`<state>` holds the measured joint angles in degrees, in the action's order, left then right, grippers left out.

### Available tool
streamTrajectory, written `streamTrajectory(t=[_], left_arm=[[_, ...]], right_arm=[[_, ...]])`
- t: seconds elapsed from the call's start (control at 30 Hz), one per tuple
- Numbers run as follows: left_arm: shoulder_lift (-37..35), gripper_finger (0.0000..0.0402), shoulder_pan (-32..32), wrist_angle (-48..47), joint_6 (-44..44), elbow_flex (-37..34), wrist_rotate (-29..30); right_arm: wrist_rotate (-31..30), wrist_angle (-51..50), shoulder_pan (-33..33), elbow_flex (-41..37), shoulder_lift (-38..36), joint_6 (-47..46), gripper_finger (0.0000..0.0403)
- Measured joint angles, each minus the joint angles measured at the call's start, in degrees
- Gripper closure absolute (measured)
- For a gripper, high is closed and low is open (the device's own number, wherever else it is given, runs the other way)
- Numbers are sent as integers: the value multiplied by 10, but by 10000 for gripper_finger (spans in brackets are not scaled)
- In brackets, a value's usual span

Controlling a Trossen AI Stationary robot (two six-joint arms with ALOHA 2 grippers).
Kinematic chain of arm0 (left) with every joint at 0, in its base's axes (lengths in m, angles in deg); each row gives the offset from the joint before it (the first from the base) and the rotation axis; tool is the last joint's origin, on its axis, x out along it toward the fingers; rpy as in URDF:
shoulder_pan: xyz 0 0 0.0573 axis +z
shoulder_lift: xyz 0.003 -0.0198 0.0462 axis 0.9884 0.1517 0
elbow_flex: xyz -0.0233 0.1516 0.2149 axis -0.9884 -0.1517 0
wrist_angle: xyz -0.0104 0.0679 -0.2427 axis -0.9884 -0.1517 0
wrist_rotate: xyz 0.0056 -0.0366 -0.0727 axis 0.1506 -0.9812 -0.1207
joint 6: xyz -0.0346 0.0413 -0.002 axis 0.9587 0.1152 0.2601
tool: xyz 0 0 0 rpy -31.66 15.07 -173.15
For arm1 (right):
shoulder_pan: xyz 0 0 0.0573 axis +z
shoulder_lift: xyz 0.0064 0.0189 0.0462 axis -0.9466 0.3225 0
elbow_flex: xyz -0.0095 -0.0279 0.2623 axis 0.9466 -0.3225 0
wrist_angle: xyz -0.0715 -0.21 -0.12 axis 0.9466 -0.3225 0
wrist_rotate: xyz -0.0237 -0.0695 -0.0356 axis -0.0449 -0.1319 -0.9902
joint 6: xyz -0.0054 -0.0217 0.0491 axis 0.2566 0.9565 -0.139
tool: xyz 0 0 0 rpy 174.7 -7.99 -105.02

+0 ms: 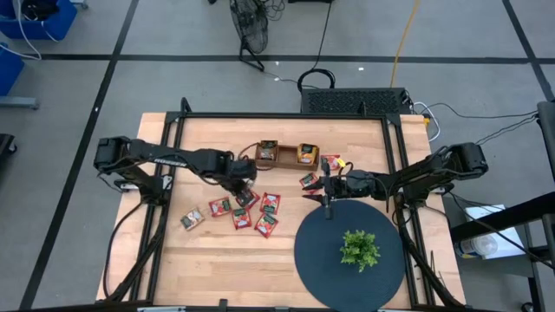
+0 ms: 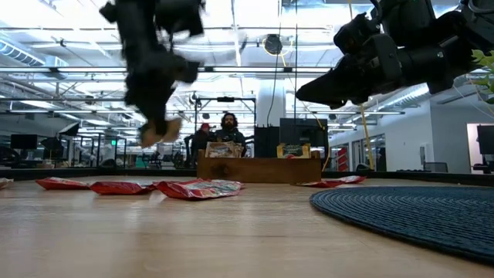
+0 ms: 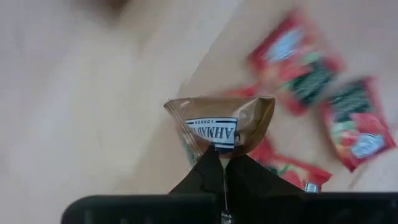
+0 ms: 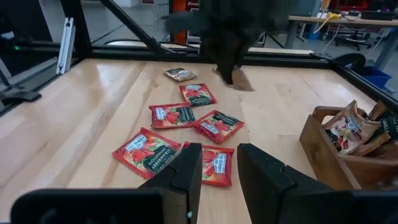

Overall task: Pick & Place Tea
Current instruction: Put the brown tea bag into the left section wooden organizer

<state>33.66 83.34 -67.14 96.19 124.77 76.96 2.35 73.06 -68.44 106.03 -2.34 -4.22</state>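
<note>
We see a brown tea sachet [image 3: 219, 124] pinched in our left gripper [image 3: 224, 163], lifted above the table [image 1: 217, 260] near the red sachets [image 1: 260, 212]. Our right gripper [image 4: 217, 168], seemingly empty, hangs part-open beside the wooden tray [image 1: 282, 156].

Robotics lab in a large open office hall: wooden table [image 1: 286, 251] in a black metal frame [image 1: 395, 165], taped concrete floor [image 1: 130, 78], trailing cables [image 1: 408, 35], ceiling strip lights [image 2: 69, 46], monitors [image 2: 23, 141], seated people [image 2: 228, 133] behind.
</note>
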Motion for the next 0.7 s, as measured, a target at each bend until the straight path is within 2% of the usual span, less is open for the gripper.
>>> streamTrajectory(t=[0.1, 0.3, 0.37, 0.43, 0.57, 0.7], left_arm=[[0, 395, -54, 7, -165, 33, 67], [-1, 389, -156, 52, -618, 39, 281], [0, 382, -168, 91, -722, 34, 341], [3, 379, -165, 136, -790, 34, 385], [29, 393, -167, 177, -974, 34, 464], [70, 390, -173, 197, -1142, 34, 591]], right_arm=[[0, 18, 0, 0, 0, -15, 314], [0, 98, -2, 4, 16, -41, 314], [4, 104, -9, 22, 24, -65, 314], [34, 72, -21, 51, 30, -89, 314], [132, -76, -56, 138, 59, -124, 314], [172, -180, -105, 196, 77, -124, 314]])
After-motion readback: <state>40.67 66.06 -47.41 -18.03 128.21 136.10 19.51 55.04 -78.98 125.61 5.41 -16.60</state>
